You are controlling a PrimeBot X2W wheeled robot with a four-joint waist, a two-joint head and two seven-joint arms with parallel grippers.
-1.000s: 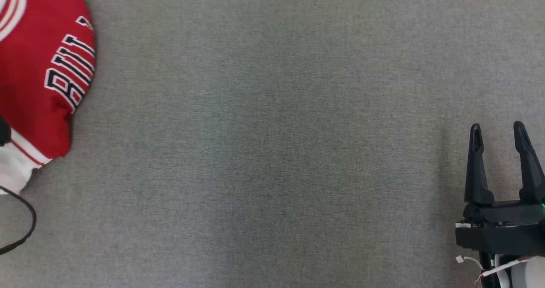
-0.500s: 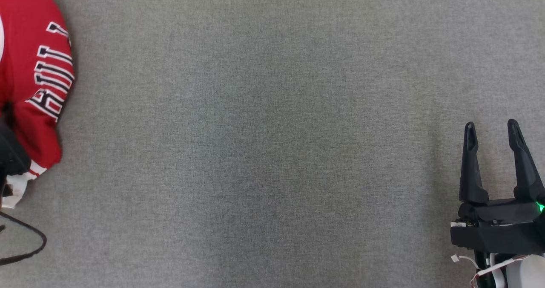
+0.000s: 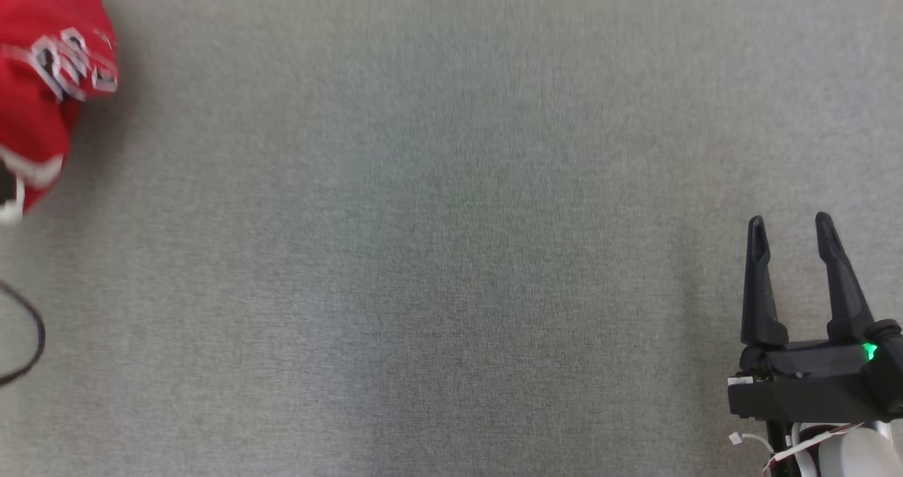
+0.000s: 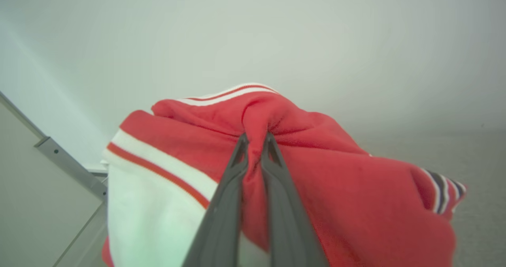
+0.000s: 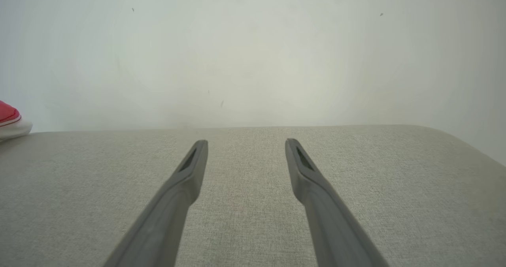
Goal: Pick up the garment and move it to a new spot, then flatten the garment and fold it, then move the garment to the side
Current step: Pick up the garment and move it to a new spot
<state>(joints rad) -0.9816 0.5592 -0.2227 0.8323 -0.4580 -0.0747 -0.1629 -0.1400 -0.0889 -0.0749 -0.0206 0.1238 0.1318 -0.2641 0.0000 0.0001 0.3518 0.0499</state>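
The garment (image 3: 42, 89) is a red jersey with white trim and black-and-white lettering, bunched at the head view's upper left edge and blurred. The left wrist view has it (image 4: 336, 188) close up, with my left gripper (image 4: 256, 137) shut on a pinched red fold that bulges around the fingertips. A small corner of the garment (image 5: 10, 121) peeks in at the left edge of the right wrist view. Low on the right of the head view, my right gripper (image 3: 789, 226) hovers open over the grey cloth, nothing between its fingers (image 5: 189, 168).
A grey fabric-covered table (image 3: 437, 237) spreads across the head view. A black cable (image 3: 32, 343) loops at the left edge. Behind the garment in the left wrist view are a pale wall and a metal rail (image 4: 67, 164).
My left gripper has shut on the garment. The garment has bunched and shifted up and left in the head view. The right gripper sits slightly lower and further left there.
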